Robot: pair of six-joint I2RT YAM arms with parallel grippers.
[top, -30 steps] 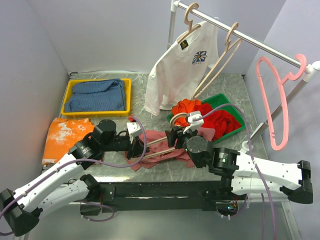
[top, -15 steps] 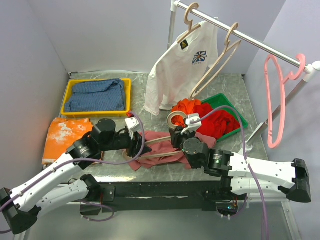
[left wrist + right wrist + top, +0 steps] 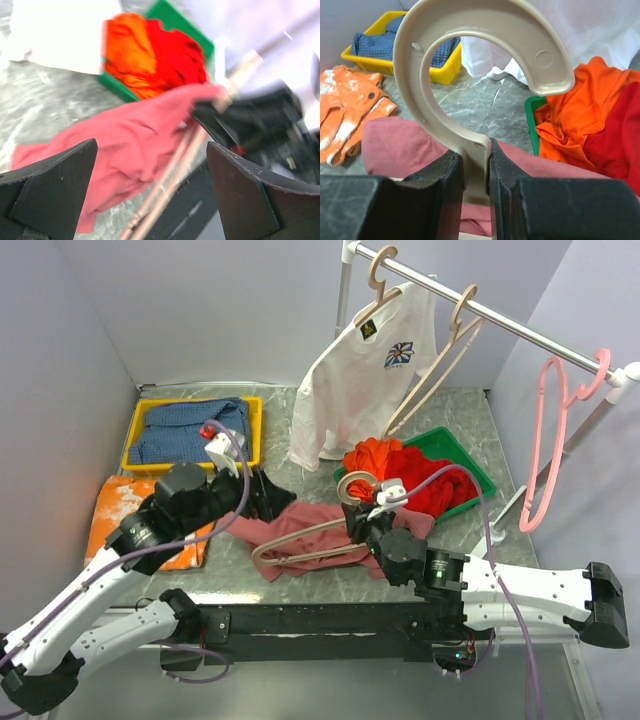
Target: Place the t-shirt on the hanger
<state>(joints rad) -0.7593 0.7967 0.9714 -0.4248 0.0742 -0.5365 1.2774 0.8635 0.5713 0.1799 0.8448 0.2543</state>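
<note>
R gripper (image 3: pixel 476 165) pinches the hanger (image 3: pixel 520 30) at its neck, hook up. L gripper (image 3: pixel 152 145) has fingers spread, nothing held. T-shirt (image 3: pixel 262 532) lies bunched at table centre, 9 o'clock of R gripper, partly over the hanger arms.

Risks:
- no grip on the fabric, so it may slide off if the hanger lifts
- hanger may swivel in the neck pinch

Containers:
- Green bin (image 3: pixel 470 465) at 1 o'clock w/ red-orange garments (image 3: pixel 400 465)
- Yellow bin (image 3: pixel 135 430) at 10 o'clock w/ blue cloth (image 3: pixel 190 430)

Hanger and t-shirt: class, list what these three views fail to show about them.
- Top view: the t-shirt covers part of the hanger; whether it is threaded inside is unclear.
- Left wrist view: motion blur smears the hanger's bars.
- Right wrist view: the right gripper clamps the hanger's neck, its fingers hiding the frame below.
</note>
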